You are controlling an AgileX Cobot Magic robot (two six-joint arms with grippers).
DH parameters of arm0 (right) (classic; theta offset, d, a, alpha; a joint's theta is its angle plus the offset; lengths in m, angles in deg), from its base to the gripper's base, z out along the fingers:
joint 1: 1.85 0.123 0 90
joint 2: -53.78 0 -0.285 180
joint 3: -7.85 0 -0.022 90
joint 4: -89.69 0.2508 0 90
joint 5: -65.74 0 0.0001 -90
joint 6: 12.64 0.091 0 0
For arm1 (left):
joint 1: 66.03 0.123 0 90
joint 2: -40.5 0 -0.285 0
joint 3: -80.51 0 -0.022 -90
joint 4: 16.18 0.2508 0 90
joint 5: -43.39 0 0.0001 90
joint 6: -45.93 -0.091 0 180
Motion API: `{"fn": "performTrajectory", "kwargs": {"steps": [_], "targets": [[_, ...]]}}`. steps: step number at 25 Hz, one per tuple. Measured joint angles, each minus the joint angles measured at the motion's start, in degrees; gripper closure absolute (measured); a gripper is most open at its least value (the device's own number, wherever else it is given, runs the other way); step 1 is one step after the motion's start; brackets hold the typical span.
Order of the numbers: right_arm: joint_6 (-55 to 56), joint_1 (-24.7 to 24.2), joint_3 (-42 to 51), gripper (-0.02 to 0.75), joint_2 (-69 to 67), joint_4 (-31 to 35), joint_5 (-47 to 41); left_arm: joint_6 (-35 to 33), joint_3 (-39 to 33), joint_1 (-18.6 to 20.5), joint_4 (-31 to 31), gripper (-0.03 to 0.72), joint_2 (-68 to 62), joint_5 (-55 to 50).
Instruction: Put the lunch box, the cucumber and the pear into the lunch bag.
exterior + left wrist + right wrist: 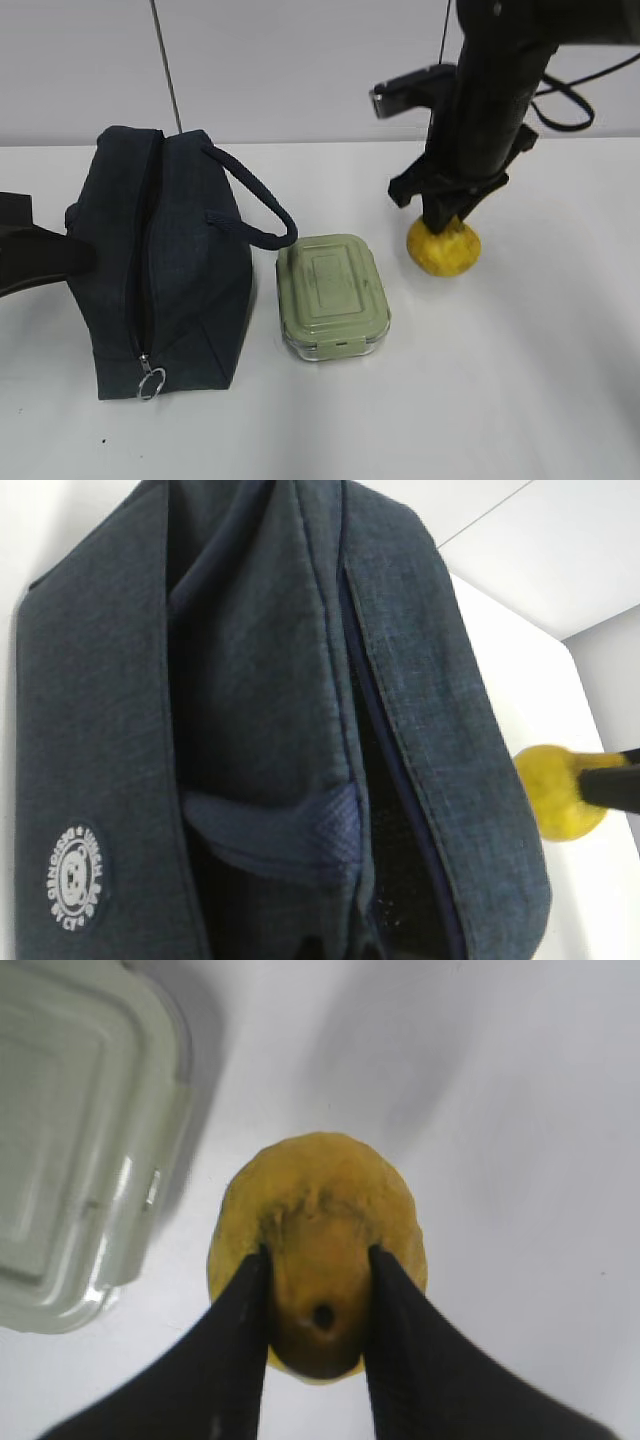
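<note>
While right jaws pinch pear [318, 1260] neck, lunch box [332, 296] beside bag [160, 265]

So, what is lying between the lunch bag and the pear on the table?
The lunch box, its green lid closed, lies between the lunch bag and the pear. The exterior view shows this most clearly.

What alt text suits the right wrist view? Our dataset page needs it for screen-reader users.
Seen from above, the right pincer grips the narrow neck of a yellow pear lifted just above a white table. The sage-green lunch box sits at upper left.
</note>
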Motion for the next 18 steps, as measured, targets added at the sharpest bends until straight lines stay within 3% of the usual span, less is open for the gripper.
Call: {"fn": "performTrajectory", "kwargs": {"steps": [2,5,14,18], "targets": [[-1.04,0.00,-2.29,0.520,2.65,2.36,-0.22,0.00,0.00,0.00,0.00,0.703,0.00,0.00],[-5.14,0.00,-6.01,0.520,5.40,10.98,0.02,0.00,0.00,0.00,0.00,0.703,0.00,0.00],[-31.88,0.48,-8.67,0.521,4.72,56.21,4.33,0.00,0.00,0.00,0.00,0.703,0.00,0.05],[-39.81,1.91,-8.67,0.521,0.05,68.25,5.91,0.00,0.00,0.00,0.00,0.703,0.00,0.05]]}}
